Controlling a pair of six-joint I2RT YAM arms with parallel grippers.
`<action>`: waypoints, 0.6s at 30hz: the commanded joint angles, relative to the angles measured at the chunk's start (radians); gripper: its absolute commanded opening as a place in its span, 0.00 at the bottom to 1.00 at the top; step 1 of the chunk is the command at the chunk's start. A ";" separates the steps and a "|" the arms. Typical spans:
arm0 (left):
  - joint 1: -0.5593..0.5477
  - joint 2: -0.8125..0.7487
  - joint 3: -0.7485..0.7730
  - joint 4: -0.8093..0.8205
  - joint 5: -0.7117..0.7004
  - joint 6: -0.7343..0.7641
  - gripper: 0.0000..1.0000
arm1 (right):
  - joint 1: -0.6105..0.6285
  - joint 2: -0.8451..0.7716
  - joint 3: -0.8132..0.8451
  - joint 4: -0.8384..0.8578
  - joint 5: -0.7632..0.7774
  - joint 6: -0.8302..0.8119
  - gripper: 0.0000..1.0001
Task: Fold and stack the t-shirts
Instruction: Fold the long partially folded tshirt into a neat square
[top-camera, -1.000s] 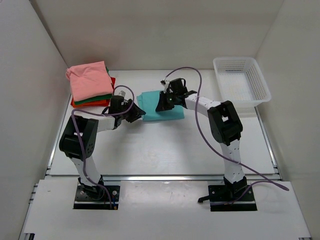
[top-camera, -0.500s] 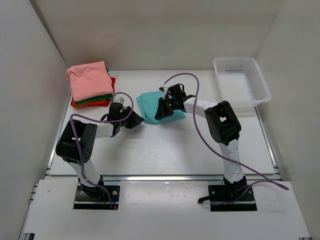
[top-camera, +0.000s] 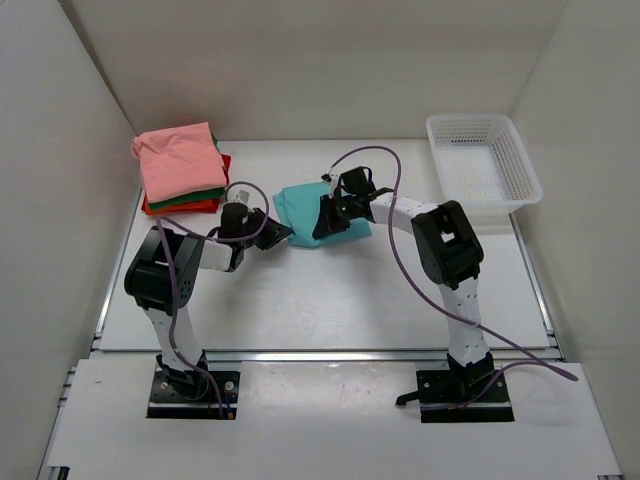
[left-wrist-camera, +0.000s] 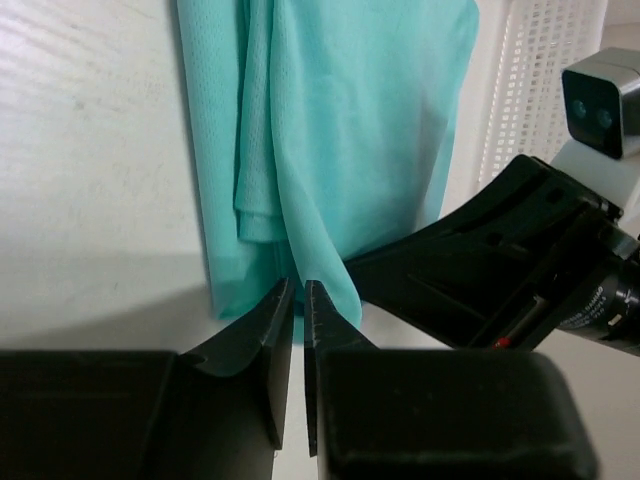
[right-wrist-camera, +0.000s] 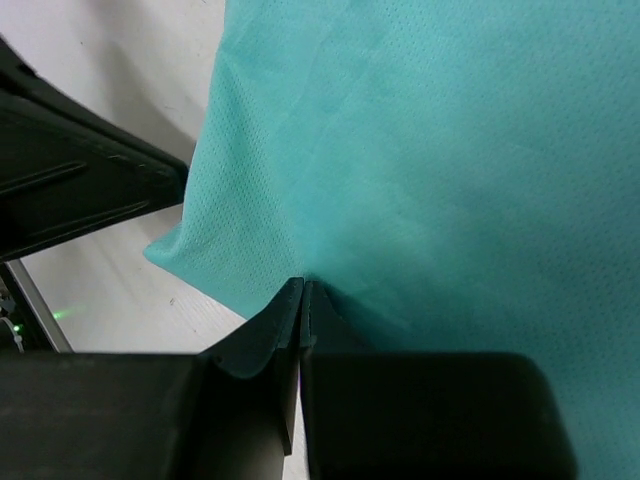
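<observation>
The teal t-shirt (top-camera: 300, 204) lies folded at the table's middle back, and it also shows in the left wrist view (left-wrist-camera: 340, 120) and the right wrist view (right-wrist-camera: 450, 150). My left gripper (top-camera: 283, 234) is almost shut, empty, beside the shirt's near left corner (left-wrist-camera: 298, 290). My right gripper (top-camera: 322, 226) is shut on the shirt's near edge just to the right (right-wrist-camera: 303, 287). The two grippers are close together. A stack of folded t-shirts (top-camera: 180, 165) sits at the back left, salmon-pink on top, with green and red-orange below.
A white mesh basket (top-camera: 520, 160) stands at the back right. White walls enclose the table on three sides. The right gripper's black body (left-wrist-camera: 500, 260) fills the right of the left wrist view, very near my left fingers.
The right gripper has shifted slightly toward the near side with the teal shirt's near edge. The left gripper has almost closed.
</observation>
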 joint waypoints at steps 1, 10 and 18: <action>0.012 0.064 0.073 -0.013 0.107 -0.002 0.18 | -0.001 0.024 0.046 -0.020 -0.029 -0.036 0.00; 0.009 0.088 0.146 -0.226 0.356 0.109 0.00 | -0.005 0.034 0.059 -0.038 -0.047 -0.035 0.00; 0.032 0.057 0.173 -0.510 0.439 0.327 0.07 | 0.001 0.065 0.103 -0.105 -0.024 -0.081 0.00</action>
